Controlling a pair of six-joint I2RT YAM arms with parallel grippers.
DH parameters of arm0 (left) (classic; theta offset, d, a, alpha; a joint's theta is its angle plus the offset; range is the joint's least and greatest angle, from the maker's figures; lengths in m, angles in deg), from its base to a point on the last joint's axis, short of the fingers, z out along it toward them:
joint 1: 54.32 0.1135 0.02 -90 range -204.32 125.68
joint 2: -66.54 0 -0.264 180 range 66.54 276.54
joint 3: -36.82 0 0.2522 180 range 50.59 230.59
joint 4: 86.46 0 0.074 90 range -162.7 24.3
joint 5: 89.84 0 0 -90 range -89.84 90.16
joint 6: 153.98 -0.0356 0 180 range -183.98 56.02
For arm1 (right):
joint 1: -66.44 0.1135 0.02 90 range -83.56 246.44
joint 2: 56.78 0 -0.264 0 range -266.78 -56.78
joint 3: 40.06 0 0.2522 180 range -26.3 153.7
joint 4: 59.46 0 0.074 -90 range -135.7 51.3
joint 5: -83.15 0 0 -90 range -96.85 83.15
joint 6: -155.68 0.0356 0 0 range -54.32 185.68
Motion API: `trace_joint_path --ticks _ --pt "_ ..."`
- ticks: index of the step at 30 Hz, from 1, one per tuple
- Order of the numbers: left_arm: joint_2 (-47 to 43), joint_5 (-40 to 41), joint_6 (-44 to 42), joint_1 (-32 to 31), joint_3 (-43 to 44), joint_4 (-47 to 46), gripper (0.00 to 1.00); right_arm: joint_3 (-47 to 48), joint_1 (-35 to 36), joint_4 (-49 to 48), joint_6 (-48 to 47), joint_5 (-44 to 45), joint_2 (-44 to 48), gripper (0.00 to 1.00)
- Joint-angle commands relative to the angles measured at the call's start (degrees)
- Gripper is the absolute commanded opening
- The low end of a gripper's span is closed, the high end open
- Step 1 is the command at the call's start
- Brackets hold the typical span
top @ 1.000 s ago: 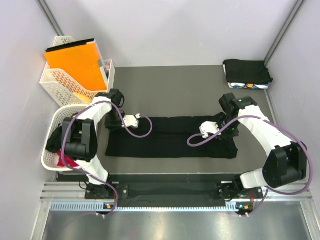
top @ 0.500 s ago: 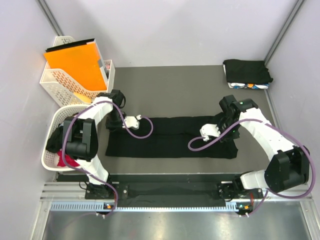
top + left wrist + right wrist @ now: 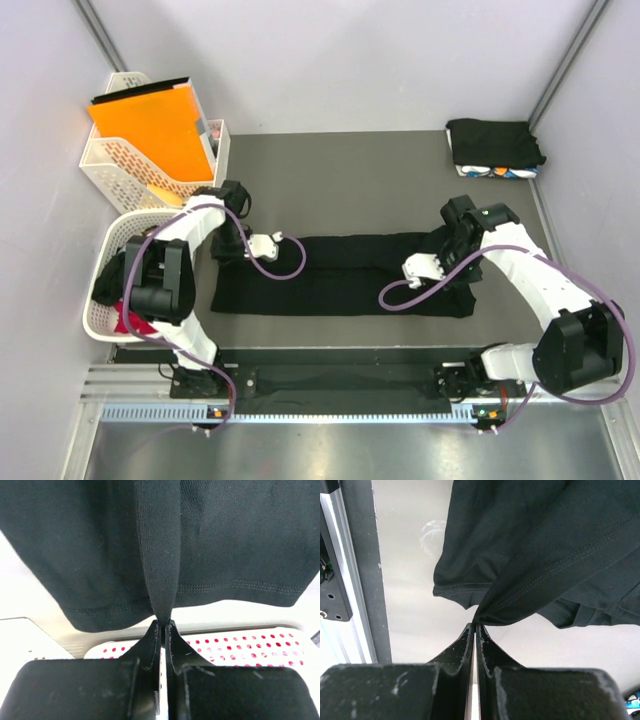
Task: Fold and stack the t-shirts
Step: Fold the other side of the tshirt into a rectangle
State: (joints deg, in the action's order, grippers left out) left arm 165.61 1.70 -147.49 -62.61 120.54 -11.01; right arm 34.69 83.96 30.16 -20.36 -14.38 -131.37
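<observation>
T-shirt point(image 3: 235, 535) cloth is clamped in both claws. The left claw point(image 3: 163, 625) has its fingers pressed together on a narrow ridge of the black fabric, which runs straight up out of the tips, with a stitched hem hanging across just behind it. The right claw point(image 3: 474, 626) is likewise pinched tight on a hemmed edge, and the cloth fans out from the tips in loose folds above the pale surface.

From above, each claw sits at one end of the garment, the left at the left end and the right at the right end. The T-shirt lies as a long black band across the near half of the grey worktop point(image 3: 350, 180), between the two arms.

Just left of the left claw stands a white lattice basket point(image 3: 100, 322) holding red cloth point(image 3: 130, 322) and black cloth point(image 3: 108, 285). Beyond it, at the far left corner, a second lattice basket point(image 3: 110, 165) holds an orange folder point(image 3: 150, 125) upright. At the far right corner, well apart from the arms, lies a folded stack point(image 3: 495, 140) of black shirts with a white-and-blue patterned one point(image 3: 497, 171) at its near edge.
</observation>
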Motion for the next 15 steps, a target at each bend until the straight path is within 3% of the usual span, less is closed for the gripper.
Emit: trace_joint_path --ticks 1,15 --pt "-3.26 0.57 -0.52 0.12 -0.69 -0.25 0.00 -0.61 0.50 3.07 -1.32 0.41 2.08 0.00" --pt "-4.85 0.92 -2.01 0.12 -3.68 1.85 0.00 -1.40 1.37 3.86 -2.20 0.76 3.04 0.00"
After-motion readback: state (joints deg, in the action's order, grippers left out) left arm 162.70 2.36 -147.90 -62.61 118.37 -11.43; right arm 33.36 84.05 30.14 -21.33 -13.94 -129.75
